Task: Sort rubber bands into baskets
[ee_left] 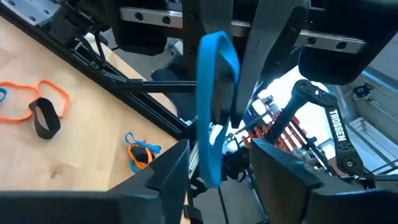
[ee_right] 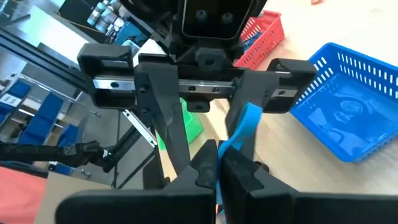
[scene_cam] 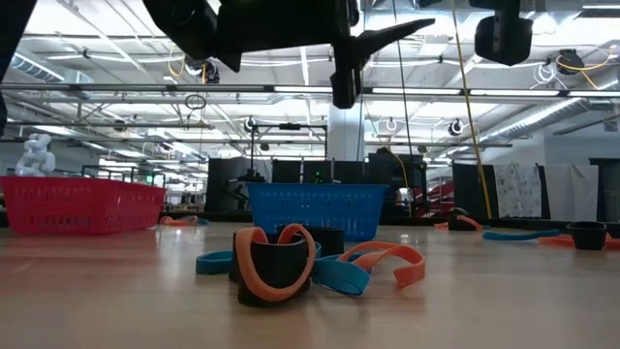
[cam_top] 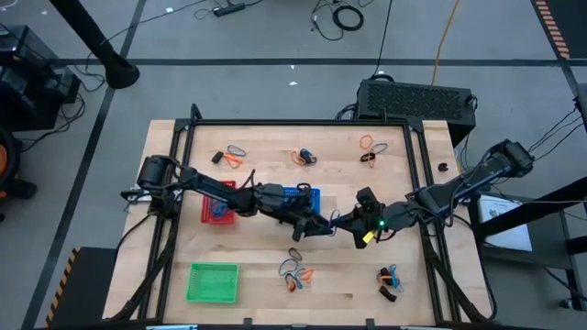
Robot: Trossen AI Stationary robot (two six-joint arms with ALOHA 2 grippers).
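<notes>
Bare table [cam_top: 252, 307] lay along the frame's bottom edge and at upper left. Three baskets showed: red [cam_top: 218, 203] at centre left, blue [cam_top: 307, 199] at centre, green [cam_top: 213, 282] at lower left. Five band clusters dotted the table. Both arms met just right of the blue basket: the right tool [ee_right: 217, 163] was clamped on a blue band [ee_right: 244, 129]; the left tool [ee_left: 217, 168] stood apart around the band.

Three baskets sit on the table [cam_top: 174, 275]: one [cam_top: 217, 203] at nine o'clock of centre, one [cam_top: 305, 198] at centre, one [cam_top: 212, 281] at seven o'clock. Rubber-band heaps lie at eleven [cam_top: 230, 157], twelve [cam_top: 305, 157], one [cam_top: 369, 149], six [cam_top: 295, 273] and probably five [cam_top: 390, 282].
</notes>
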